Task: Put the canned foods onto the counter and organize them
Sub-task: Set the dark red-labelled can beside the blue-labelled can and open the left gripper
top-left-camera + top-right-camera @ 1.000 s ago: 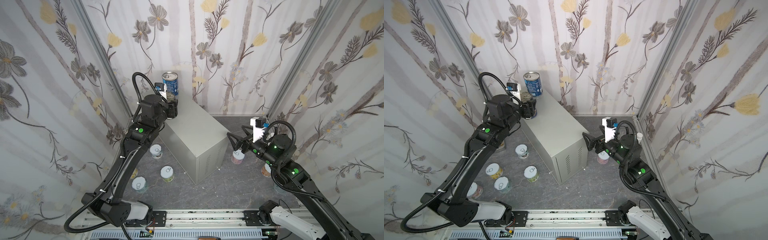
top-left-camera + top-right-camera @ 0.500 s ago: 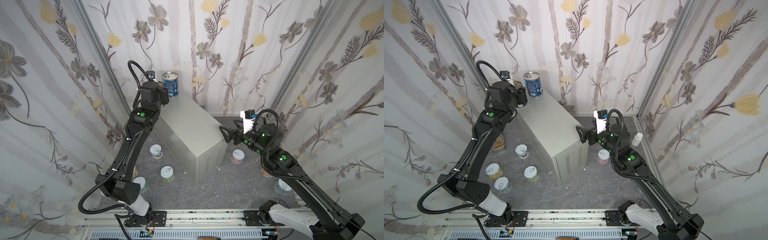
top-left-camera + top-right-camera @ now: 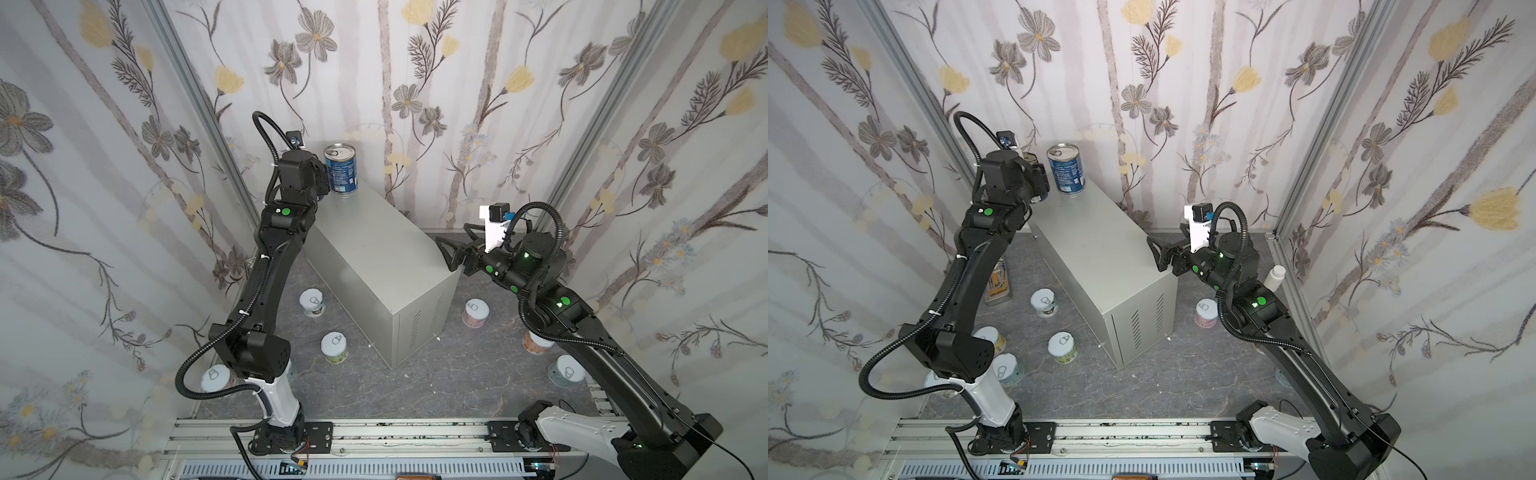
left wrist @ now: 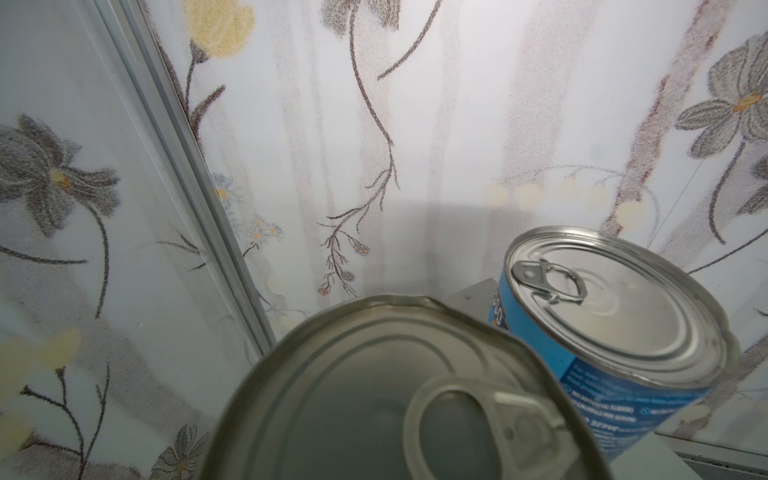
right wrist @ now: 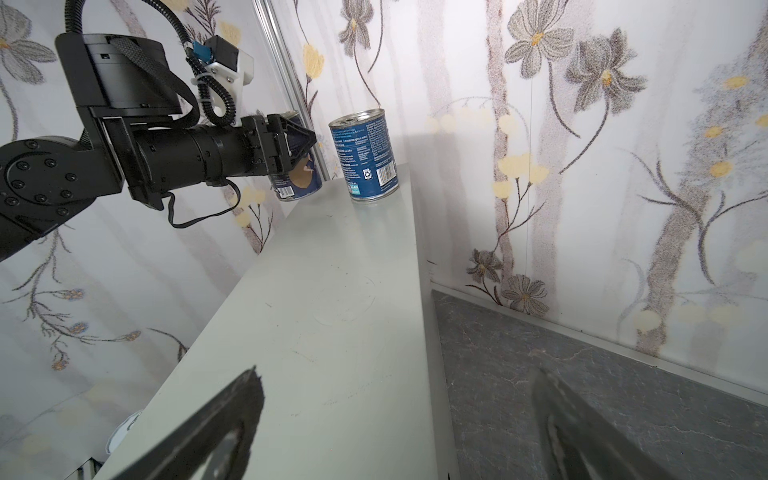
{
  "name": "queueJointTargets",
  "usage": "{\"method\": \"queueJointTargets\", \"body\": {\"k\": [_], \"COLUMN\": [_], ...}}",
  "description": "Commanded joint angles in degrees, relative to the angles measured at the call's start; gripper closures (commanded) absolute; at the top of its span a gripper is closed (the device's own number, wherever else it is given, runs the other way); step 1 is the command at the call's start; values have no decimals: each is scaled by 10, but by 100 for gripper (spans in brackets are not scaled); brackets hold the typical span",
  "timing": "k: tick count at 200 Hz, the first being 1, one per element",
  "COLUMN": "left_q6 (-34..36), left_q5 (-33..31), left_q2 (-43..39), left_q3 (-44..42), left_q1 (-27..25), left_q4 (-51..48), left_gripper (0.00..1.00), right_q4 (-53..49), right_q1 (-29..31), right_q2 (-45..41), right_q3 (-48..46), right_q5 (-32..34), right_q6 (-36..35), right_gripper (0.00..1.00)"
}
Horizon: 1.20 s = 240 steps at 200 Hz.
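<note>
Now the left gripper (image 5: 297, 143) is squeezing a tall blue can (image 4: 374, 395) at nine o'clock of the standing blue can (image 3: 340, 168) on the counter (image 3: 374, 249) (maybe not touching yet). Next it needs lowering, then letting go. The right gripper (image 3: 453, 245) is hovering, wide apart.

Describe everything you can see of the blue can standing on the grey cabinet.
The blue can is a tall metal cylinder with a dark blue label carrying white print, a barcode and a teal band near the base. Its silver lid is sealed, pull tab flat. It stands upright at the far corner of the counter, close to the wall, touched only by that top.
</note>
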Motion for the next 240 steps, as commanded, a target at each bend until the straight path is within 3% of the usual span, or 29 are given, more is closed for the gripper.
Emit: {"method": "queueJointTargets", "body": {"k": [1, 116, 203, 240], "left_q6": [-11, -11, -11, -8], "left_q5": [2, 5, 7, 4], "left_q2": [12, 66, 81, 87], "left_q3": [21, 55, 63, 65], "left_q1": [2, 10, 13, 14], "left_q4": [50, 48, 48, 47], "left_gripper": [41, 40, 32, 24], "right_q4": [18, 15, 18, 28], "right_q1": [-2, -9, -11, -12], "right_q2": [5, -10, -22, -26], "right_q3": [5, -11, -20, -29], "right_q5": [-1, -7, -19, -29], "right_q6": [-6, -7, -13, -13], "right_gripper": [1, 1, 0, 0]}}
